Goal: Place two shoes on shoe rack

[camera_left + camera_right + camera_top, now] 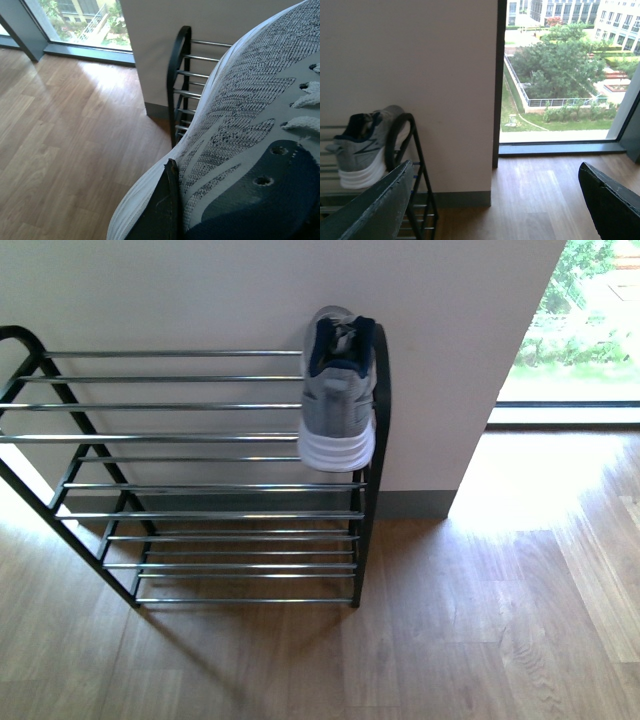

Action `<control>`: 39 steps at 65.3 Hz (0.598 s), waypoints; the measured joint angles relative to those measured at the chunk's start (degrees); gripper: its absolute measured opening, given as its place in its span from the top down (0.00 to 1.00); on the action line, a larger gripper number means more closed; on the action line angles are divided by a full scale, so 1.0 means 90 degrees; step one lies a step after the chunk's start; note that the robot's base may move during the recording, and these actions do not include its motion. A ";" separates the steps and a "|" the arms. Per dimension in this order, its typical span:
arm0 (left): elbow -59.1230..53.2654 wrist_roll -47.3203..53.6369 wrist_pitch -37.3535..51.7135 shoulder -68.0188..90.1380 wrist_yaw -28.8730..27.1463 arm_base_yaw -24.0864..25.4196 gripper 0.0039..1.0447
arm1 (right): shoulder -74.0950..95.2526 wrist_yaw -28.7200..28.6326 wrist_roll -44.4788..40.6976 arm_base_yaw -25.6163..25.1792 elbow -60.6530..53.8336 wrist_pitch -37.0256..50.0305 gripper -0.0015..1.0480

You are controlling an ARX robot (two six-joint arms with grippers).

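One shoe (338,390) is seen on the top row of the shoe rack (200,437), at the right end. It is set just beside the black side bar of the rack. Its white heel is turned away from the wall (200,290), and its toe is turned to the wall. The rack is stood on the wood floor (450,640), close up against the wall.

The other shoe (250,125) is seen very close in the left wrist view. It is held up in the air by the left claw (162,215). One dark finger (167,185) is pressed on the white sole at the side of the shoe. The other finger is hidden, so the grip is seen from one side only. The end of the rack is seen past this shoe, a little way off and lower down.

The right claw (495,172) is held wide apart, and nothing is held between its two fingers. It is well apart from the shoe on the rack, which is seen off to one side of it. A big window (580,310) is seen past the end of the wall.
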 joint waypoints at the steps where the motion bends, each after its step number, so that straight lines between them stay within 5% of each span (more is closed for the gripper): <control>1: 0.0000 -0.0002 0.0000 0.0000 0.0000 0.0000 0.99 | 0.0000 0.0000 0.0002 0.0000 0.0000 0.0000 0.09; 23: 0.0000 -0.0017 0.0000 0.0002 0.0095 -0.0015 0.99 | 0.0002 0.0039 0.0002 0.0000 0.0000 -0.0005 0.09; 32: 0.0406 -0.1290 0.0595 0.1231 -0.0299 -0.0610 0.99 | 0.0000 0.0036 0.0002 0.0005 0.0000 -0.0005 0.09; 39: 0.1008 -0.2186 0.1200 0.2827 0.0058 -0.1052 0.99 | 0.0000 0.0015 0.0002 0.0005 0.0000 -0.0005 0.09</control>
